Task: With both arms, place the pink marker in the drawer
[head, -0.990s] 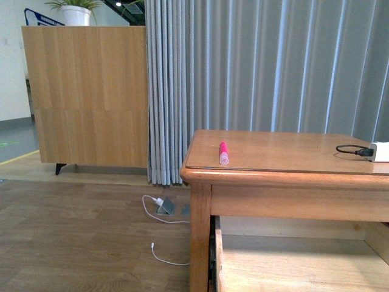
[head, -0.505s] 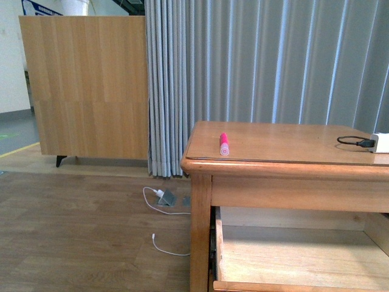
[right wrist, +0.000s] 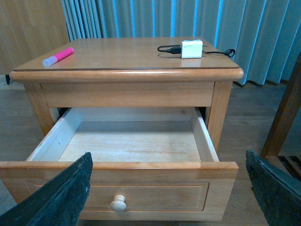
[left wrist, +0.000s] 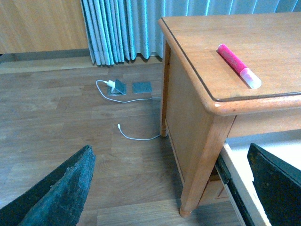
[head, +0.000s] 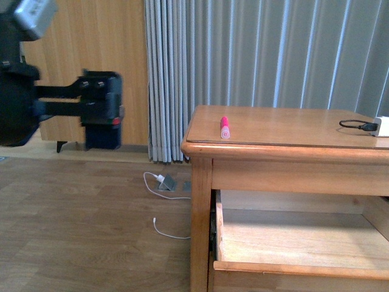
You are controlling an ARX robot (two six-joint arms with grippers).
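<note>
Front view: the pink marker (head: 224,128) is lying on top of the dresser (head: 273,176), near its left front corner. The drawer (head: 292,267) below is sticking out. The left arm (head: 73,106) is looking blurry, well left of the dresser.

Left wrist view: the left gripper (left wrist: 169,155) is gaping wide, holding nothing.

Right wrist view: the right gripper (right wrist: 168,157) is gaping wide too, facing the drawer. The pink marker is lying well apart from a white charger (right wrist: 191,48).
</note>
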